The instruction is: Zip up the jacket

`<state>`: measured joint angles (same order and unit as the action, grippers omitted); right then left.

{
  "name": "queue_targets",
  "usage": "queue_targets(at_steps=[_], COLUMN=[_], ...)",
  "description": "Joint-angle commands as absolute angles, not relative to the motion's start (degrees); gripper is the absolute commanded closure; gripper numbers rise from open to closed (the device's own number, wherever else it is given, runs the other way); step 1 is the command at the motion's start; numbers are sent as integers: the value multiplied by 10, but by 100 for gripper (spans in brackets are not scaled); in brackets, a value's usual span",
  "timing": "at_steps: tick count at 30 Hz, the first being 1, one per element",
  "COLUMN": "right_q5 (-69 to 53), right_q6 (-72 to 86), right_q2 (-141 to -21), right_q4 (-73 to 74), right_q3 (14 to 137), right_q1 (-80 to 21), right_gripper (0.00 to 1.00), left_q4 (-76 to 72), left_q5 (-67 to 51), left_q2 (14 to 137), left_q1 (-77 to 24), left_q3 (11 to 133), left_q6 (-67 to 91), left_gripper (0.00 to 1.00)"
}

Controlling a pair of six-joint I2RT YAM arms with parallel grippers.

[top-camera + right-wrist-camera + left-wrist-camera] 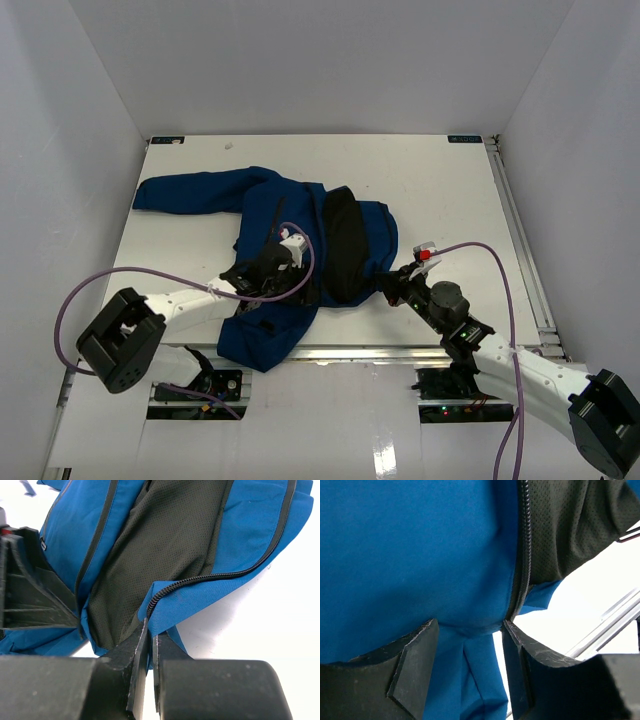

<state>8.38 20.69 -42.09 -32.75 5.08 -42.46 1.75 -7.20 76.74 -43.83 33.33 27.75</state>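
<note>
The right gripper is pinched shut at the bottom centre of its wrist view. The blue hem corner where the zipper teeth run out appears caught between its jaws. I judge that it anchors this end so the track lies taut for closing.

The left gripper has its jaws standing apart, straddling a bulge of blue cloth. The other zipper row comes down to the tip of the jaw on the right of that frame. Nothing looks clamped, so it is probably lining up on the bottom of that row.

Beyond them, the jacket lies spread in the middle of the table. Its black lining faces up, one sleeve reaches to the upper left, and the front edges are apart and unzipped.
</note>
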Motion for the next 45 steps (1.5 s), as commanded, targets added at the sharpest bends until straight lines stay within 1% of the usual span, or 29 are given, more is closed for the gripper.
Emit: queue_targets(at_steps=[1,4,8,13,15,18,20,24,26,28,30,31,32,33,34,35,36,45], right_q5=[85,84,83,83,83,83,83,81,79,76,75,75,76,75,75,74,74,65], right_q6=[200,201,201,201,201,201,202,202,203,204,205,205,205,205,205,205,205,204], right_q2=[-418,-415,-412,-415,-414,-414,-413,-416,-418,-421,-423,-424,-425,-426,-427,-428,-428,-435], right_q4=[-344,-343,-341,-340,-340,-340,-341,-342,-344,-346,-346,-347,-347,-348,-349,-350,-350,-353], right_q3=[60,60,62,62,62,62,61,61,61,62,62,63,63,63,63,63,62,64], right_q1=[-426,-426,-426,-426,-426,-427,-426,-427,-426,-426,-427,-427,-426,-426,-426,-426,-426,-426], right_gripper=[92,92,92,92,92,92,92,92,92,92,92,92,92,92,92,92,92,92], left_q4=[-20,-15,-5,-4,-7,-7,-3,37,44,50,55,57,59,60,62,62,60,51], left_q5=[-93,-73,-50,-47,-50,-56,-58,-53,-51,-52,-56,-58,-61,-63,-66,-68,-68,-69], left_q2=[790,798,815,835,836,831,824,790,772,749,724,716,710,705,701,699,697,678], left_q1=[-438,-438,-438,-438,-438,-438,-438,-438,-438,-438,-438,-438,-438,-438,-438,-438,-438,-438], left_q3=[350,352,364,377,378,378,378,383,382,379,377,377,377,377,377,376,375,384], left_q6=[264,264,263,260,259,260,264,272,275,277,278,278,278,278,277,276,277,264], left_gripper=[36,38,44,59,70,82,87,92,98,100,100,92,82,82,87,96,100,100])
